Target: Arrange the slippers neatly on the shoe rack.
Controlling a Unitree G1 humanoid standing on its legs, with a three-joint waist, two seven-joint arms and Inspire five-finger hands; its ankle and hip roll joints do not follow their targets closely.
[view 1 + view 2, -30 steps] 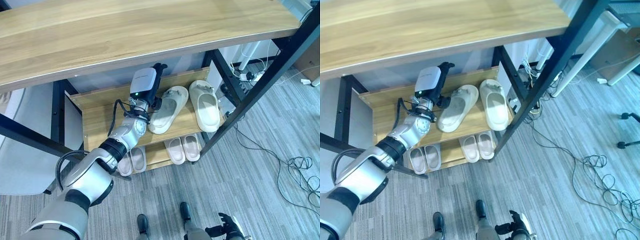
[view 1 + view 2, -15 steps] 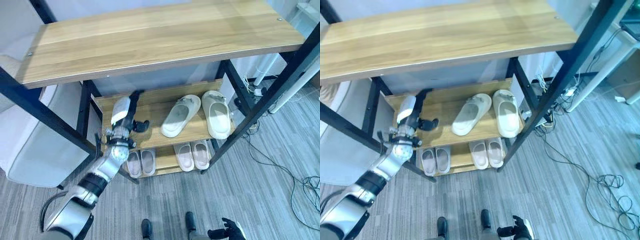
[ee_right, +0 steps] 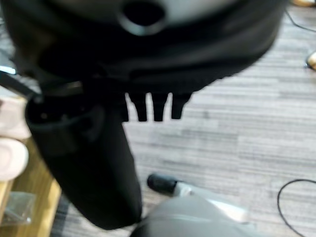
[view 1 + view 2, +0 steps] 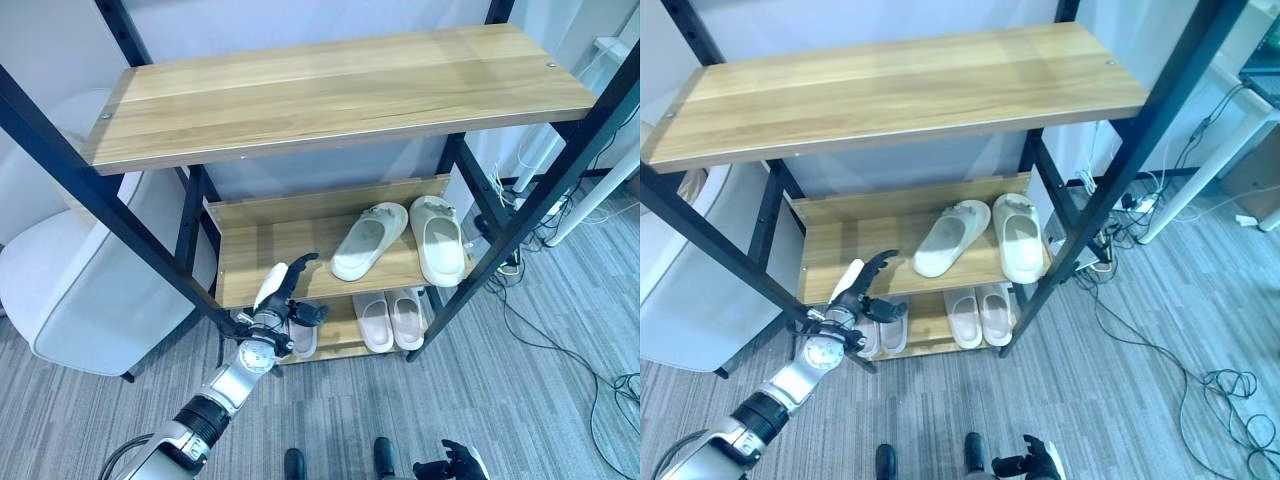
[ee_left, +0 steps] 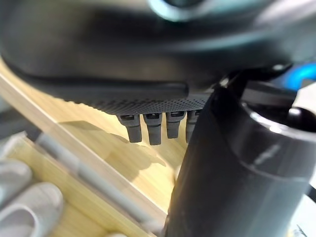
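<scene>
Now, from the left eye, the shoe rack (image 4: 300, 100) holds two pale slippers on its middle shelf: the right slipper (image 4: 437, 238) sits straight, the left slipper (image 4: 367, 240) lies angled, toe leaning toward its mate. Still untidy, I'd say.

Over to the right eye: the left hand (image 4: 862, 288) hovers at the shelf's front edge, fingers spread, holding nothing. Two pairs below (image 4: 978, 313) look lined up.

Left wrist view: straight fingertips (image 5: 148, 129) over bare wood.

Right wrist view: right hand (image 3: 148, 106) low by the floor, fingers relaxed, empty.
</scene>
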